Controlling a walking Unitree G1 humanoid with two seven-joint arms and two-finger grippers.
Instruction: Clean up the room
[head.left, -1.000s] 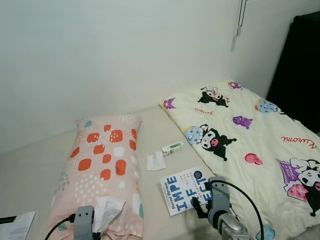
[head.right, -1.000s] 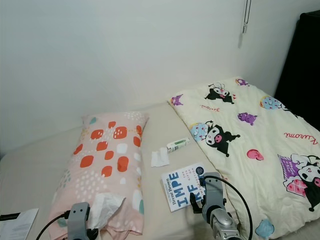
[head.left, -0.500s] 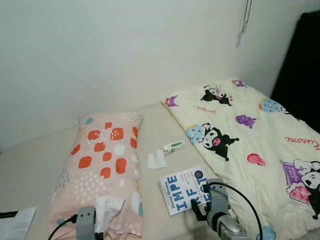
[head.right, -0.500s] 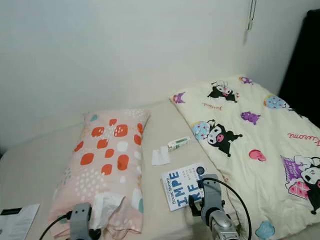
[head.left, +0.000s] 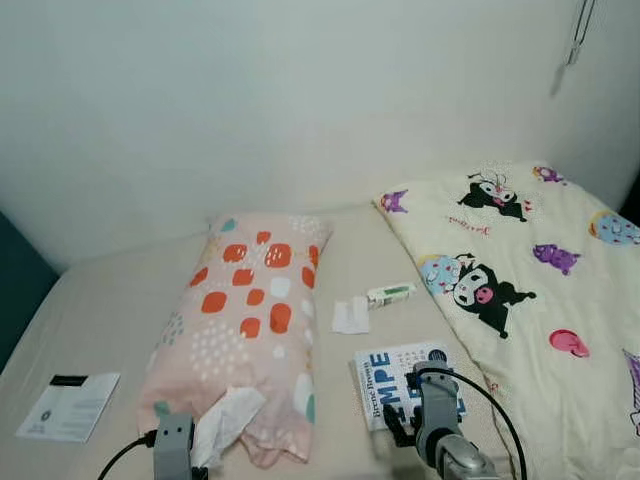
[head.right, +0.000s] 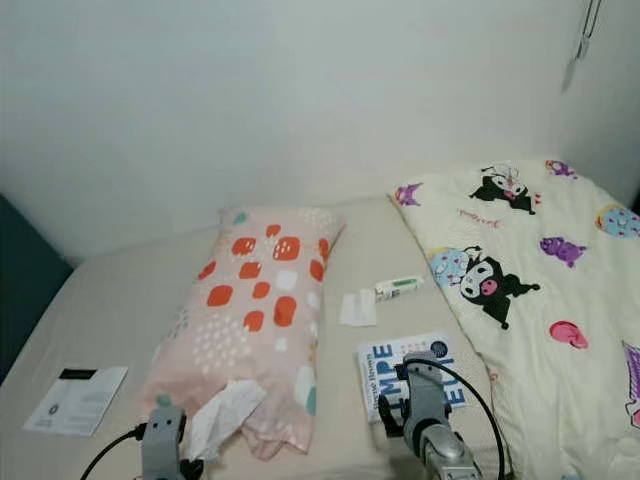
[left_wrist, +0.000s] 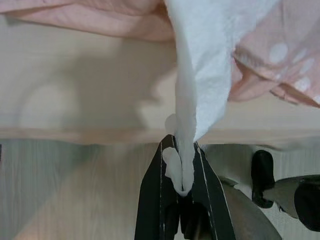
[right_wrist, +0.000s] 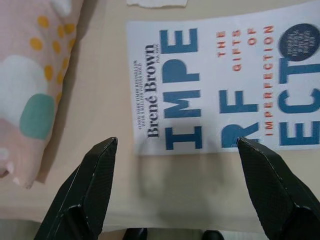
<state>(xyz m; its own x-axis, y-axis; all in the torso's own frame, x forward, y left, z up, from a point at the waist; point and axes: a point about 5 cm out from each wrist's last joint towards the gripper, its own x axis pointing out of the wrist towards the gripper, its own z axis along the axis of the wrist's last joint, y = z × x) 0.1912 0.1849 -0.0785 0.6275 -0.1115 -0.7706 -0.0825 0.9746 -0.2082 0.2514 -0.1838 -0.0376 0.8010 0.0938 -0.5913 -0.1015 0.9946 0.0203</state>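
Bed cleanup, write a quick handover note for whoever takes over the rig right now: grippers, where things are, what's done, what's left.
Left gripper: shut on the white tissue, which drapes from the near end of the pillow.
Right gripper: open, hovering at the near edge of the book, not touching it.
On the bed: a folded white paper and a small tube between pillow and blanket; a leaflet at the near left.
Done: tissue gripped.
Left: remove the tissue, then collect the book, paper, tube and leaflet.
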